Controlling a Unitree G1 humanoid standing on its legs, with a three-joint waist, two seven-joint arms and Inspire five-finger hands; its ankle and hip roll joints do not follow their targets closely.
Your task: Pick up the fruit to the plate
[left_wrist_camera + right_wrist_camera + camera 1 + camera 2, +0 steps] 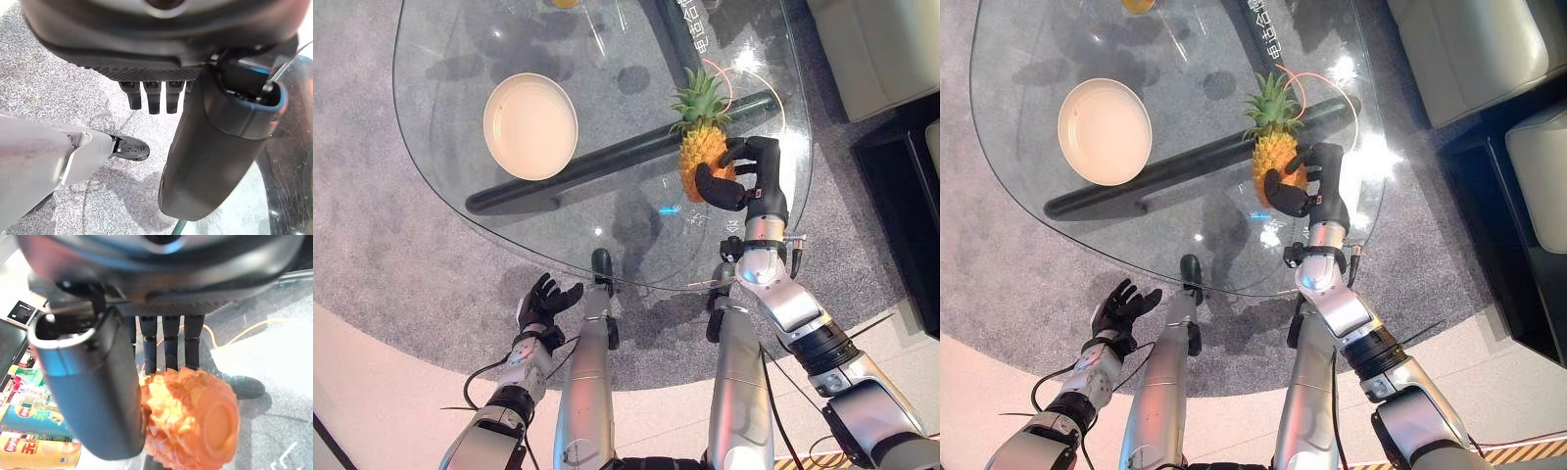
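Observation:
A small pineapple (701,149) with a green crown lies on the glass table (450,147), towards its right side. My right hand (756,178) is at it, thumb on its near side and fingers curled round its right side. The right wrist view shows the orange fruit (195,421) between my thumb and fingers. A cream plate (530,125), with nothing on it, lies on the table's left part. My left hand (540,304) hangs below the table's near edge over the carpet, fingers spread.
A dark bar (607,162) of the table's frame runs under the glass between plate and pineapple. An orange thing (565,3) sits at the far edge. A pale sofa (881,49) and a dark cabinet (901,186) stand right. Grey carpet surrounds the table.

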